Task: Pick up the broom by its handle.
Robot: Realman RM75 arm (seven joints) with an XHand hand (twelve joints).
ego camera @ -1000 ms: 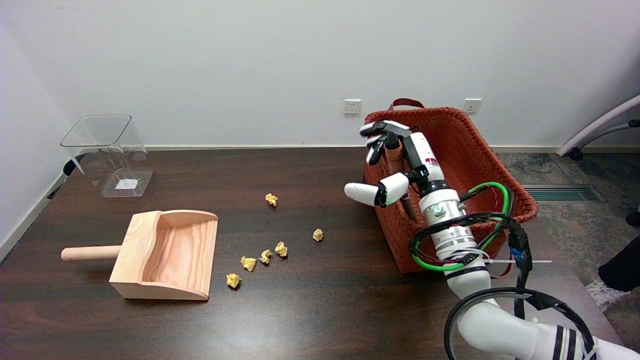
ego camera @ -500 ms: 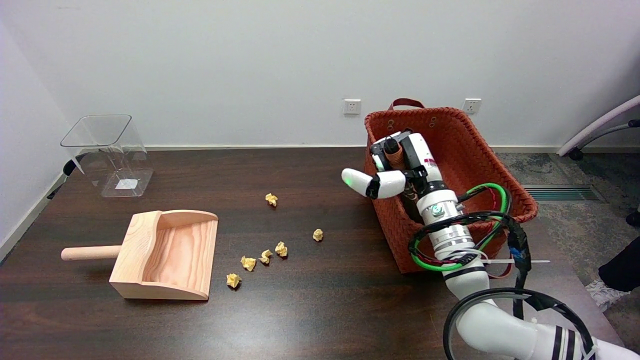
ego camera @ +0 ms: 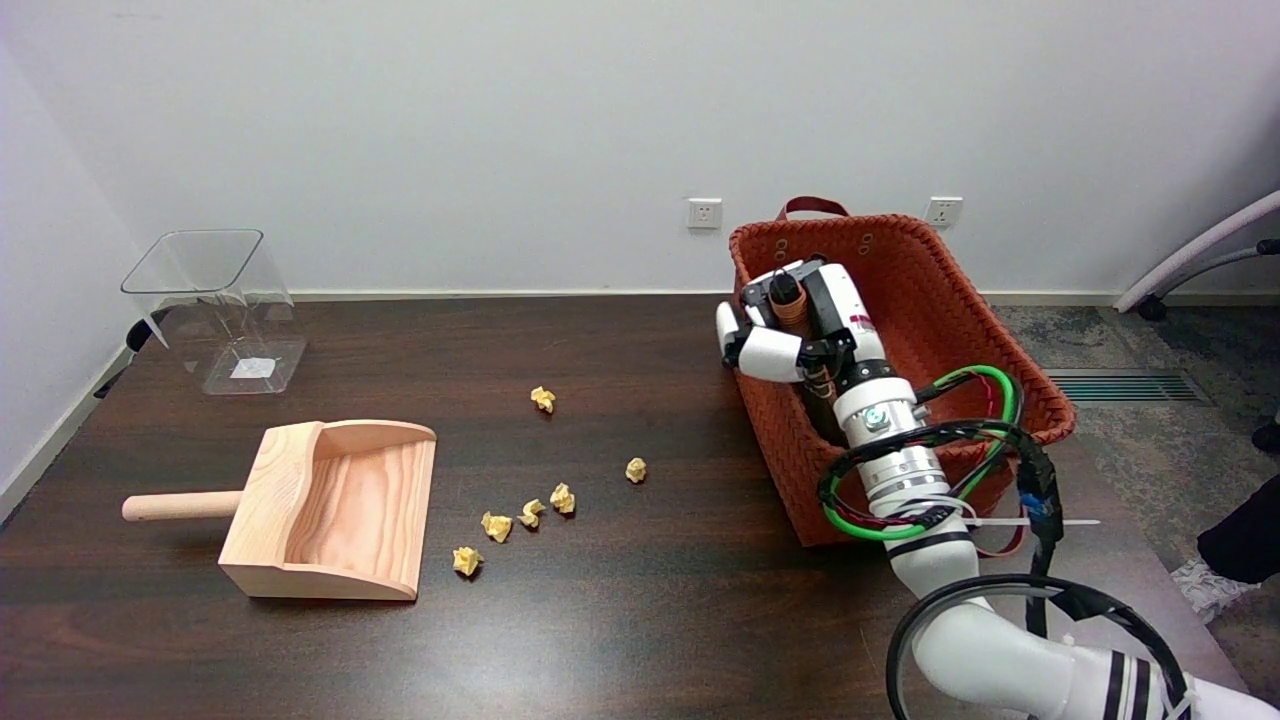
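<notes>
The broom stands in the woven orange basket [ego camera: 930,300] at the table's right side; only the top of its brown ribbed handle [ego camera: 789,298] shows, leaning against the basket's left wall. My right hand [ego camera: 795,325] is inside the basket and wraps around that handle, fingers curled over it and the thumb folded across the front. The broom's head is hidden below the hand and behind the basket wall.
A wooden dustpan [ego camera: 325,510] with a round handle lies at the left front. Several crumpled yellow paper balls [ego camera: 530,512] are scattered mid-table. A clear plastic bin [ego camera: 222,310] stands at the back left. The table's right edge runs close behind the basket.
The hand's fingers went from spread above the handle to curled around it, and the thumb swung in from the left and folded against the handle.
</notes>
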